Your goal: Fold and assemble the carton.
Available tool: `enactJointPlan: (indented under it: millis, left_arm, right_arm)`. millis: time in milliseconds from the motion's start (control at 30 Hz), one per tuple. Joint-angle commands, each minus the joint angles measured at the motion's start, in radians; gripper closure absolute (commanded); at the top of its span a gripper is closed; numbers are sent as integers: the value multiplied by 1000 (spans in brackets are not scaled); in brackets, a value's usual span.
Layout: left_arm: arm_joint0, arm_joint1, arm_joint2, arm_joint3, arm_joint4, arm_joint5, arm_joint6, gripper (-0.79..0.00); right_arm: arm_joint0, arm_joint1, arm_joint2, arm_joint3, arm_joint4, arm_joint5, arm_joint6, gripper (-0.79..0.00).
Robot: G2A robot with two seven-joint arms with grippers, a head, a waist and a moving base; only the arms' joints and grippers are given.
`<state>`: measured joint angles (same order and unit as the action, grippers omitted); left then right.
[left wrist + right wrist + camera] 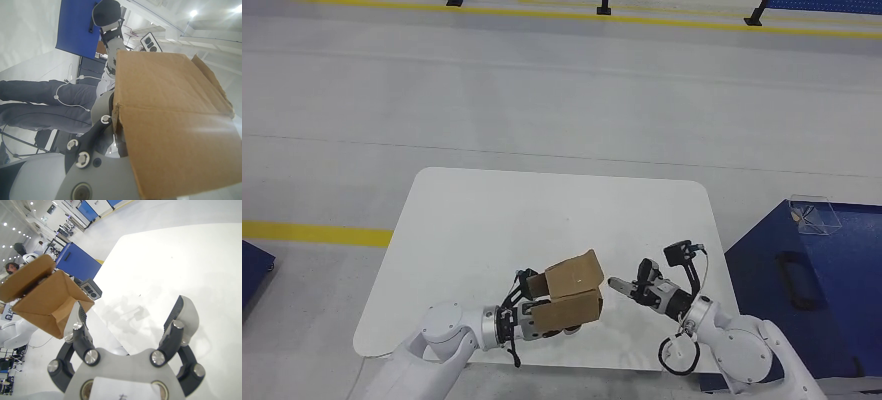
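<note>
At the front edge of the white table (542, 210), the left end effector (532, 300) is clamped on a brown cardboard carton (572, 290) and holds it up off the surface. The carton is only partly folded: its panels meet at creases and one flap on top is tilted up and ajar. Just to the right, the right end effector (625, 288) points at the carton with its jaws spread wide and nothing between them. In the right wrist view one ribbed finger (80, 313) sits right beside a carton flap; I cannot tell if they touch. Further right, beside the table, stands a blue cabinet (802, 300).
</note>
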<state>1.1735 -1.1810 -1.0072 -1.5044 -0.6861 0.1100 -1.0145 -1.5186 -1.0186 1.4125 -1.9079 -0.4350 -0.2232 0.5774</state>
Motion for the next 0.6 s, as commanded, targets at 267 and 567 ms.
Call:
enactJointPlan:
  millis: [267,567]
  left_arm:
    - [-22,-8,24,24,5,6,12,0]
    - [-28,-8,15,31,-27,-11,-33,0]
  right_arm:
    - [38,-10,-65,16,45,-41,-9,-785]
    - [-59,-6,118,1,76,-59,-253,-785]
